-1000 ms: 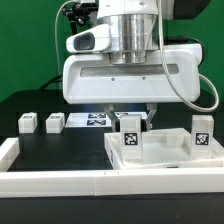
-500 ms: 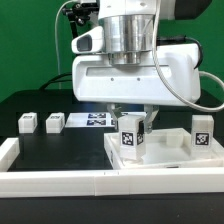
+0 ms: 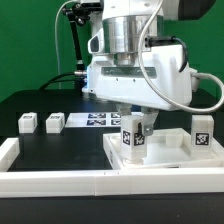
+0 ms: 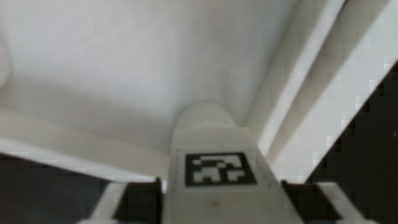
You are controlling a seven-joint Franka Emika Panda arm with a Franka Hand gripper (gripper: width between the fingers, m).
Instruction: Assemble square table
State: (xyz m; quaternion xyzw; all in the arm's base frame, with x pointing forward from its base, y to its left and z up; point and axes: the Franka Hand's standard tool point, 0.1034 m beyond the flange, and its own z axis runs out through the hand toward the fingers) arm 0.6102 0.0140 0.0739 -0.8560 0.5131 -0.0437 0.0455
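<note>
The square table's white slab (image 3: pixel 150 166) lies at the exterior view's right, rim up. A white tagged leg (image 3: pixel 132 139) stands upright on it near its left corner. My gripper (image 3: pixel 134 121) hangs straight over this leg, one finger on each side of its top. In the wrist view the leg (image 4: pixel 214 150) sits between the fingers (image 4: pixel 135 203) with a thin dark gap on each side, over the slab's pale surface (image 4: pixel 107 60). The gripper (image 4: pixel 222 205) is open around the leg. A second leg (image 3: pixel 202 131) stands at the slab's front right corner.
Two loose white legs (image 3: pixel 27 123) (image 3: pixel 54 123) lie on the black table at the exterior view's left. The marker board (image 3: pixel 95 120) lies to the right of them. White border bars run along the front (image 3: pixel 60 183) and the left side (image 3: pixel 8 150).
The hand has turned about its upright axis over the leg, its body swinging toward the exterior view's right. The fingers have eased apart from the leg. The leg stays upright.
</note>
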